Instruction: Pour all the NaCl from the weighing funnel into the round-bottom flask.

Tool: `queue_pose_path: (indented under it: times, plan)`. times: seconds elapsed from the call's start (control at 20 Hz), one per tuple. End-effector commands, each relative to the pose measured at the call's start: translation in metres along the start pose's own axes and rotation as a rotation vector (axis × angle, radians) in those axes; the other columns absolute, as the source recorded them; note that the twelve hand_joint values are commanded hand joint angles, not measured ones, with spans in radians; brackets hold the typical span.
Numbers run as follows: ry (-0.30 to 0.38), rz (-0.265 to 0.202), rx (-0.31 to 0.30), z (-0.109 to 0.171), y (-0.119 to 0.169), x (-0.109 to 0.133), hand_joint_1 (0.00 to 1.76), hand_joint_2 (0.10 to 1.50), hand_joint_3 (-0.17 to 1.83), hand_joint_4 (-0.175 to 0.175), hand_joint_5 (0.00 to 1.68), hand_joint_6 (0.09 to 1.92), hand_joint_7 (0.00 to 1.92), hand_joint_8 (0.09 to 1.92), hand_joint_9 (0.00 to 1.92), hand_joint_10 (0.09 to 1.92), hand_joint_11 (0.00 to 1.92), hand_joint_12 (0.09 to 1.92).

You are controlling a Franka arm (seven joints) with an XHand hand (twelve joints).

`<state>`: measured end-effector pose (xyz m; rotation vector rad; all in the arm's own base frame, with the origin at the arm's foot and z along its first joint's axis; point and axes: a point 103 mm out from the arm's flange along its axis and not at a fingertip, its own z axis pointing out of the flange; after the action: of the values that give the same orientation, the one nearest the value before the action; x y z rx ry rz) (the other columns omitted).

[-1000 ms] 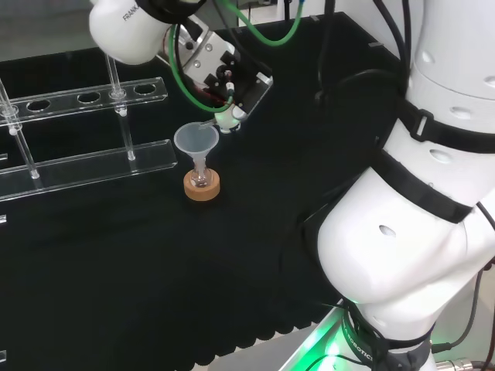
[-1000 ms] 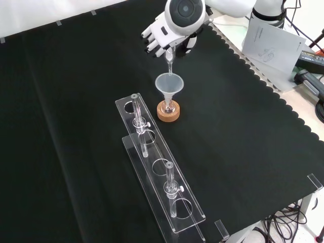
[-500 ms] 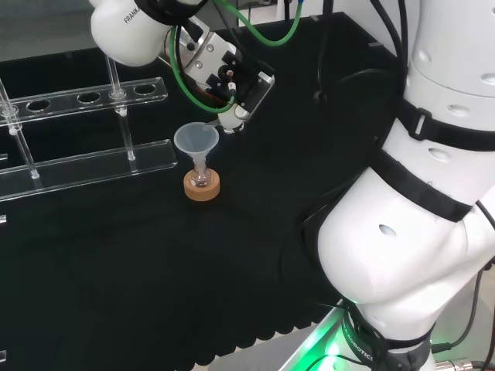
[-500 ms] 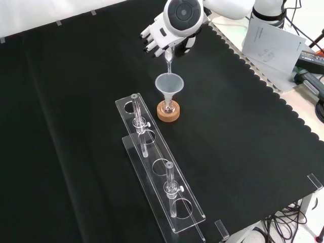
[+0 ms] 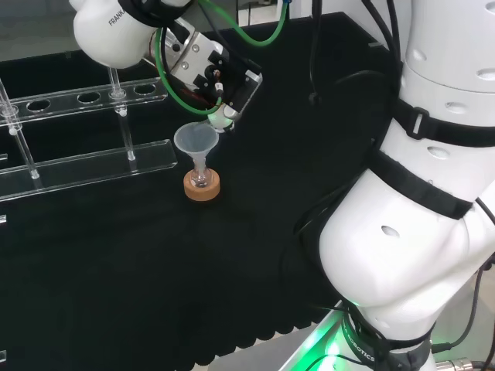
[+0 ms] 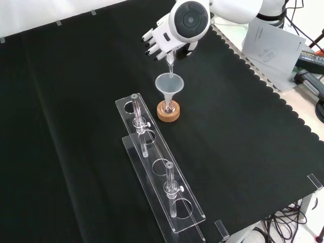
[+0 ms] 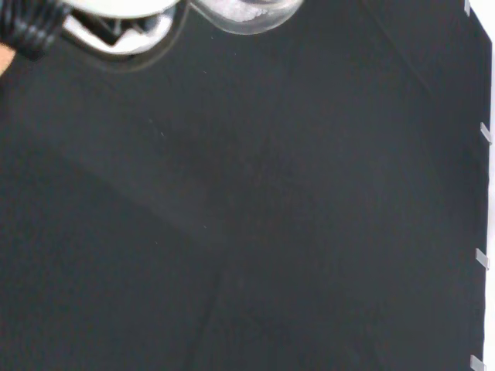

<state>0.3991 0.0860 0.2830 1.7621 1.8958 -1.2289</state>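
In the front view, a clear rack (image 6: 159, 190) lies at near left. The round-bottom flask (image 6: 167, 107) sits on a cork ring (image 6: 168, 113) at centre, a funnel (image 6: 168, 84) in its neck. Above, the hand (image 6: 162, 38), fingers curled round the weighing funnel (image 6: 170, 64), tips its spout into the funnel. Pouring appears under way; white grains remain in the weighing funnel in the wrist view.

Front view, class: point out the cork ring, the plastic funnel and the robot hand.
cork ring (image 6: 168, 113): front view, its front wall.
plastic funnel (image 6: 168, 84): front view, its cone.
robot hand (image 6: 161, 39): front view, its white back.
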Motion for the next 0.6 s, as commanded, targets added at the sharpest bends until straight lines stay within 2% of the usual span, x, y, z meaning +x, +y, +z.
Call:
queue_pose_path:
  times: [0.05,0.6]
  plan:
    - [-0.008,0.005,0.024,0.0083,-0.0033,-0.0071,1.09,0.72,0.61,0.175,1.17,0.84,0.62,0.67,0.93,0.4,0.67,1.14]
    - [-0.008,0.001,0.023,0.0082,-0.0034,-0.0079,1.09,0.72,0.62,0.175,1.17,0.84,0.62,0.67,0.93,0.4,0.67,1.14]
